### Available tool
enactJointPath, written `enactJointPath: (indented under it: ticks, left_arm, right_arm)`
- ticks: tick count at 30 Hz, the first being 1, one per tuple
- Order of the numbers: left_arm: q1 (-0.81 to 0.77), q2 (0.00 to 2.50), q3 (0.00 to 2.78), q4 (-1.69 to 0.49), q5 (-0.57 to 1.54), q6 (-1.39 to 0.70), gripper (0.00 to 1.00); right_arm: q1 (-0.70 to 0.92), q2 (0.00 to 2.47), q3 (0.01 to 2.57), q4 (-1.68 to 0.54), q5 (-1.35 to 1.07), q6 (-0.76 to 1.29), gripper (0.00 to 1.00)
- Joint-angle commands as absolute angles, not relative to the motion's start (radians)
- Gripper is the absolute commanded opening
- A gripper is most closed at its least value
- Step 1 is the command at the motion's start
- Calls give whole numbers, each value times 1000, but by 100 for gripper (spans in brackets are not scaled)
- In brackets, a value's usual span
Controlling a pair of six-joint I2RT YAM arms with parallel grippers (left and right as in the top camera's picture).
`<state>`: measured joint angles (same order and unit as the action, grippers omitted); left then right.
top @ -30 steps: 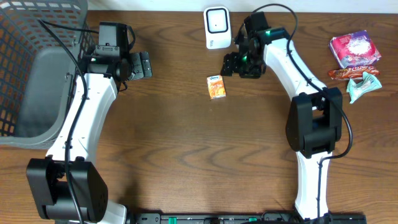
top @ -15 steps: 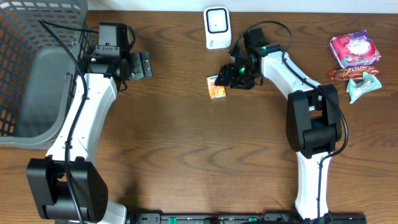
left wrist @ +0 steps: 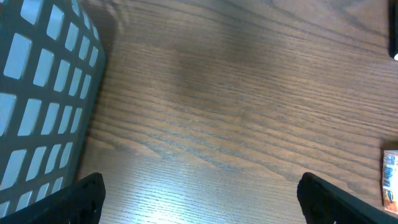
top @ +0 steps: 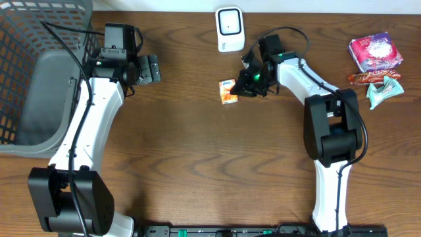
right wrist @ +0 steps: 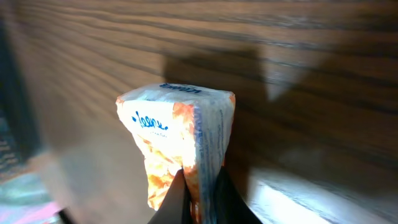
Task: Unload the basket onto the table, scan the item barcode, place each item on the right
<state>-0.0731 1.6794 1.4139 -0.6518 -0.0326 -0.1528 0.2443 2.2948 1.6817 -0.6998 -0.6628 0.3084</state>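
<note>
The orange snack packet (top: 228, 91) lies on the table (top: 197, 151), a little toward 12 o'clock from the middle. My right gripper (top: 241, 86) has come at it from its 3 o'clock side, and my fingers are clamped on its near edge, pinching the crimped seam rather than the puffy body. I judge that the better hold: the seam is flat and stiff, while the body would squash and slip. It also leaves the printed faces uncovered, so the barcode can be turned outward. I cannot tell from here which face carries it.

The scanner (top: 229, 29) stands at 12 o'clock from the packet, close by, so the carry should be brief.

My left gripper (top: 148, 68) hangs at 9 o'clock from the packet, well apart, jaws spread wide and holding nothing. The basket (top: 26, 79) sits beyond it at the table's 9 to 10 o'clock edge.

At 2 o'clock wait a pink packet (top: 375, 51), a chocolate bar (top: 370, 76) and a teal wrapper (top: 383, 91). The table is dark, grained wood; a pale wall shows behind.
</note>
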Motion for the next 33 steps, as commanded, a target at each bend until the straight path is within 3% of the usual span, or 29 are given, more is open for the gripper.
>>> enactJointPath:
  ticks: [1,9,14,33]
  left_arm:
    - [-68,1686,1411,-654,-42,-143,98]
    - [-68,1686,1411,-654,-42,-143,98]
    - [-68,1686,1411,-654,-42,-143,98]
    - [-68,1686,1411,-654,-42,-143,98]
  right_arm:
    - [196,2304,1670,-665,-915,316,1]
    - [59,2304,1669,-624,-1409,115,1]
    - [18,2304,1663,-624,-1560,49,1]
    - [45,2304,1659,-623,-1516,43,1]
